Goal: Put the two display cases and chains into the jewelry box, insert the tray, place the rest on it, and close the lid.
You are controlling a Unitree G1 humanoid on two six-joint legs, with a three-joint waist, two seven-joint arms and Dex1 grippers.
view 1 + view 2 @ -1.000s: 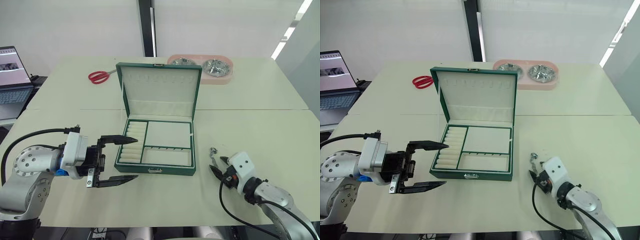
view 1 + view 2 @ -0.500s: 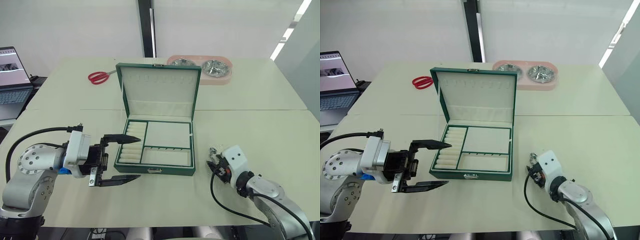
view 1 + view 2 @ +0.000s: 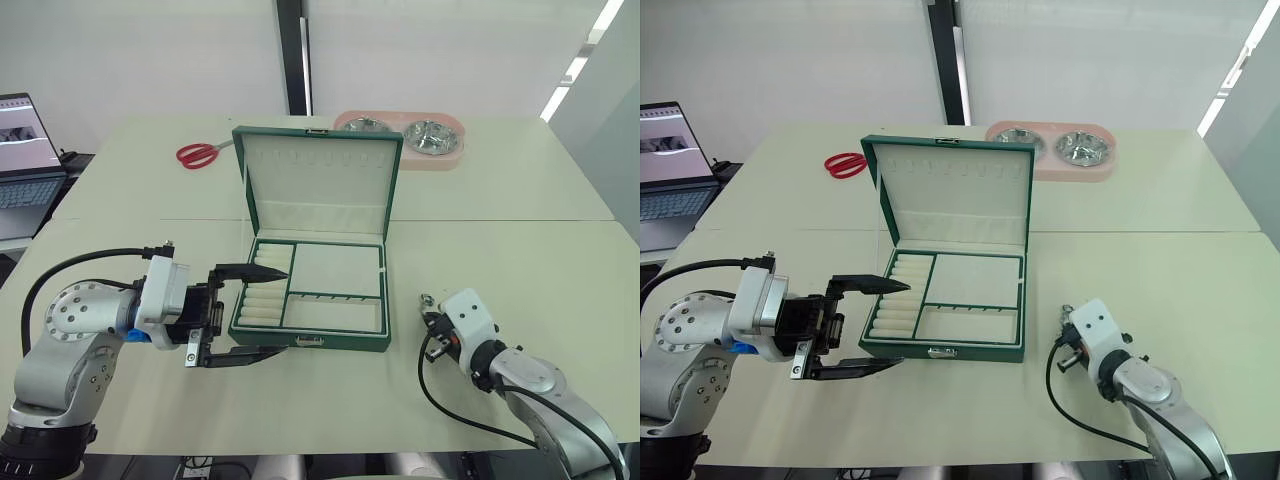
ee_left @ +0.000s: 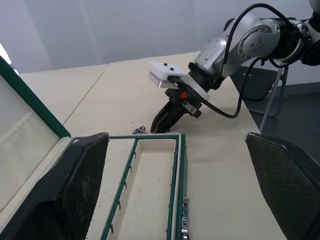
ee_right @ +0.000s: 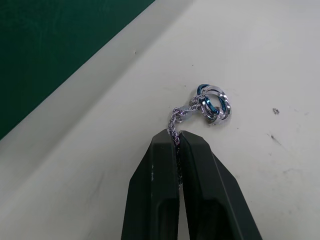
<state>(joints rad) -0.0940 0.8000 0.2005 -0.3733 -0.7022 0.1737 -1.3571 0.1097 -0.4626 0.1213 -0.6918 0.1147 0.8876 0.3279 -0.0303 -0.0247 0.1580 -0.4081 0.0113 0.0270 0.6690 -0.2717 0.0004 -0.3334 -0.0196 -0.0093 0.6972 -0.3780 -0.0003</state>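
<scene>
Both of my arms have been almost still beside the jewelry box over the last second, the left on its left, the right on its right.

I am pinching a chain between my right gripper fingers, which are closed on its thin links while its rings are resting on the table just right of the jewelry box's front corner. To do this well, I am judging that I should lift straight up first, so the rings clear the rim, then carry it over an open section of the tray. My left gripper is hanging wide open and empty at the jewelry box's left front corner, with the lid standing upright behind.
</scene>
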